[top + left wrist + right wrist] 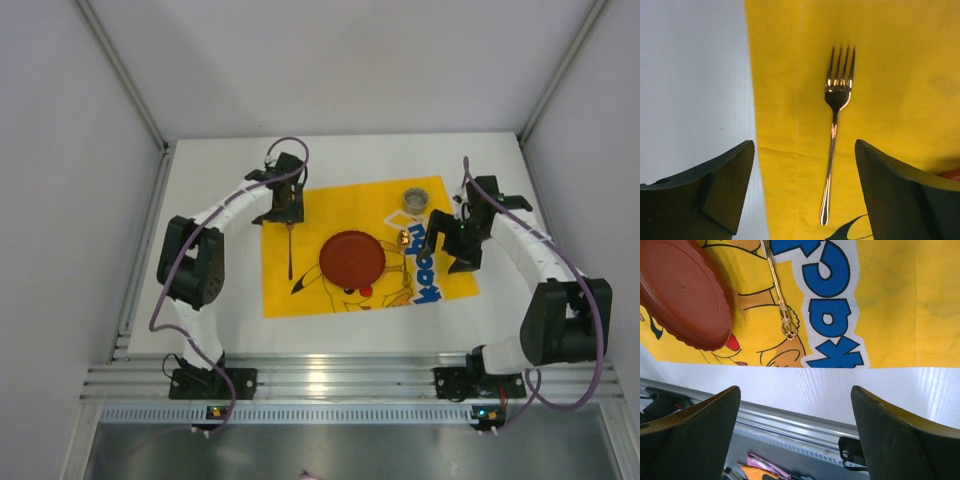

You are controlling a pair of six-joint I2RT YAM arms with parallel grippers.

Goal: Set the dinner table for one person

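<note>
White surface (350,160) lies under the yellow mat (340,205), and here I hover, left jaws spread wide over the fork (832,135), right jaws wide near the red plate (682,290).

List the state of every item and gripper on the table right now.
fork: flat on yellow mat, ungripped
plate: flat on mat, empty
gold utensil: flat on mat beside plate
cup: upright on mat
left gripper: open, over fork
right gripper: open, empty
</note>
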